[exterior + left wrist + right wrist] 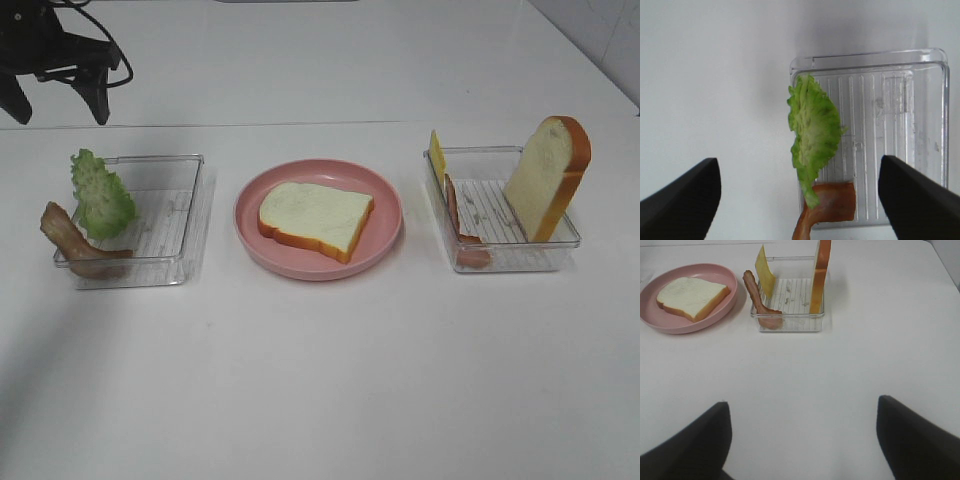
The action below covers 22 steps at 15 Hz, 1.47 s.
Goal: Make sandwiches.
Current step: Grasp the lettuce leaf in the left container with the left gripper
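bacon strip (827, 206): one end runs off the left wrist view's edge
upright bread slice (822, 262): top cropped in right wrist view

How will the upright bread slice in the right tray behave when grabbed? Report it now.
The bread slice stands on edge, tilted, at the end of the clear tray, so a sideways nudge would probably tip it. It holds its shape above the rim: likely stiff. Its thick, foam-like look suggests lightness.

Bright even light, faint soft shadows, near fingers (680, 200) blurred, table (330, 390) perhaps overexposed
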{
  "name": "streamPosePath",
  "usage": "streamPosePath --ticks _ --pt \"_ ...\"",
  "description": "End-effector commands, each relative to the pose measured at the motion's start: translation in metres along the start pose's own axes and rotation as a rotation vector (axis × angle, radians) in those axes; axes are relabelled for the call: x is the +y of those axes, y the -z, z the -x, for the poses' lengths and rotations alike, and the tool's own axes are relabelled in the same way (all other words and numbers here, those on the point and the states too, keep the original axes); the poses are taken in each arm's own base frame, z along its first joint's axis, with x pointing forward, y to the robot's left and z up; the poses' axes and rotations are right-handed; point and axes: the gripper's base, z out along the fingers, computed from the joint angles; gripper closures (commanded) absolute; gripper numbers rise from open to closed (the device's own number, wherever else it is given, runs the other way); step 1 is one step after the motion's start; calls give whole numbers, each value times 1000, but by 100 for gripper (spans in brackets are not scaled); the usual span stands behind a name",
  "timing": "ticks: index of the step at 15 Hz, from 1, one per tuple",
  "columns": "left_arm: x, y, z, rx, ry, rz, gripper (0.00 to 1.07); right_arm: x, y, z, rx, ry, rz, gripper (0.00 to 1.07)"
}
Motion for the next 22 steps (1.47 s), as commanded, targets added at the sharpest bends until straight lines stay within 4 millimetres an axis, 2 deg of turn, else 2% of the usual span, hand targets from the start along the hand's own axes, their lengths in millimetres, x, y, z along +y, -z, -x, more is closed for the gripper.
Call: streamPosePath --ticks 1,8,14,17,22 --pt "0 -24 -8 107 1 6 26 0 1 -1 -22 -1 -8 31" --pt "-2 -60 -12 190 7 0 29 0 1 -1 -22 -1 -8 31" --pt "-1 -80 -15 225 6 4 48 0 1 -1 -22 -1 -8 31" --pt "-1 -82 -16 229 6 5 63 0 1 -1 -22 -1 -8 31" --pt "-1 -83 -15 226 6 4 104 0 1 -1 -22 -1 -8 31"
